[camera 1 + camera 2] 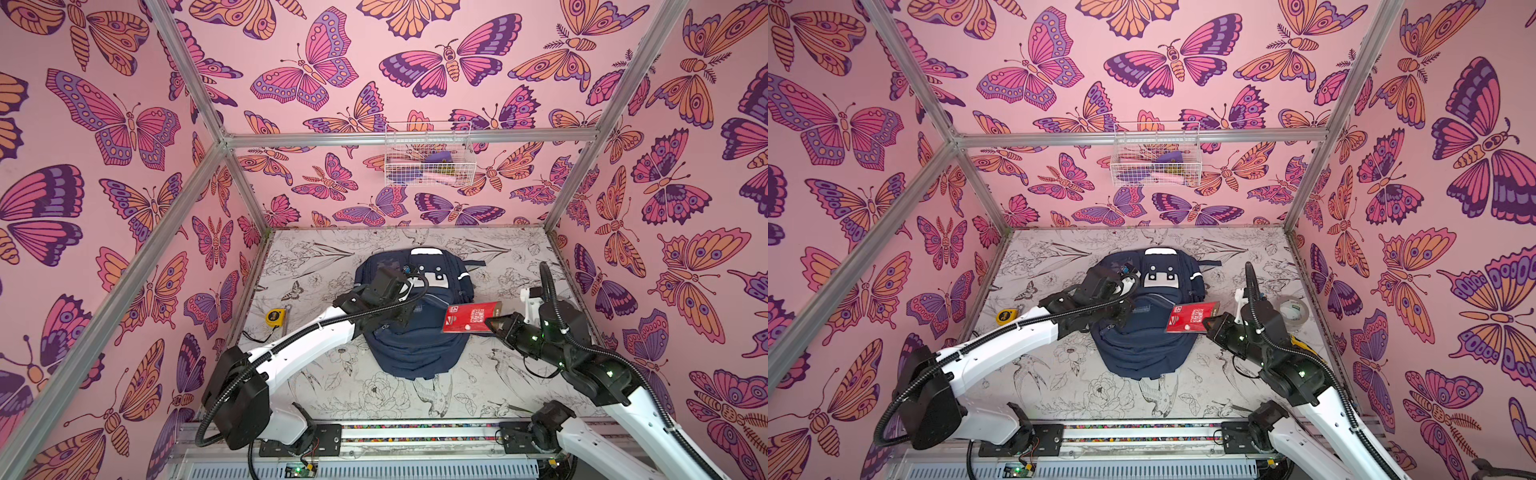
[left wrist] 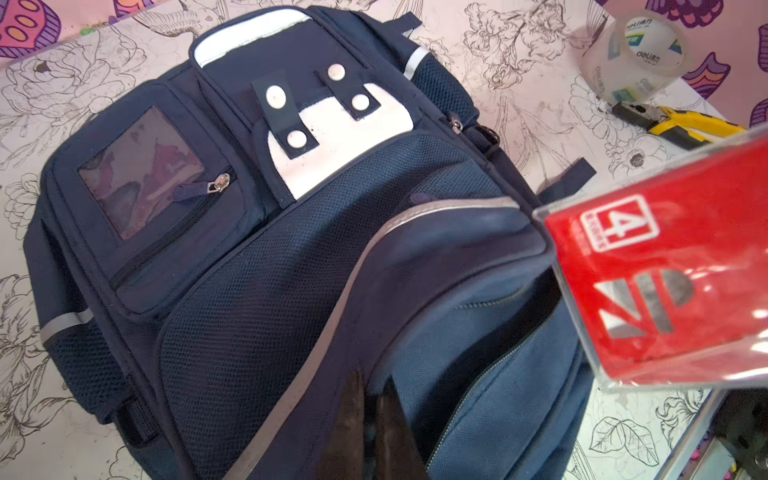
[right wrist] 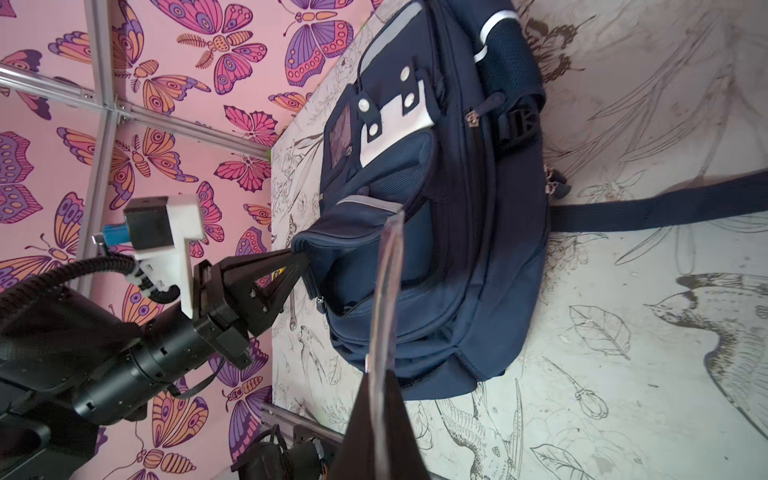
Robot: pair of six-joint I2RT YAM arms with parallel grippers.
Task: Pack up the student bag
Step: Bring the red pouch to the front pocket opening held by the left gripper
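The student bag [image 1: 415, 357] [image 1: 1142, 353], a large navy backpack with white stripes and a white patch, lies flat mid-table. My left gripper [image 2: 372, 388] is shut on the edge of its front pocket flap, and the right wrist view shows it [image 3: 300, 251] pinching that flap and lifting it. The pocket mouth gapes a little beside the zip. My right gripper [image 1: 490, 325] [image 3: 380, 374] is shut on a flat red packet in clear plastic [image 1: 471, 318] [image 2: 665, 270]. It holds the packet over the bag's right side, close to the raised pocket.
A yellow tape measure [image 1: 276, 317] lies left of the bag. A clear tape roll [image 1: 1293, 311] [image 2: 636, 50] and yellow-handled pliers [image 2: 681, 124] lie at the right, behind my right arm. A wire basket [image 1: 428, 153] hangs on the back wall.
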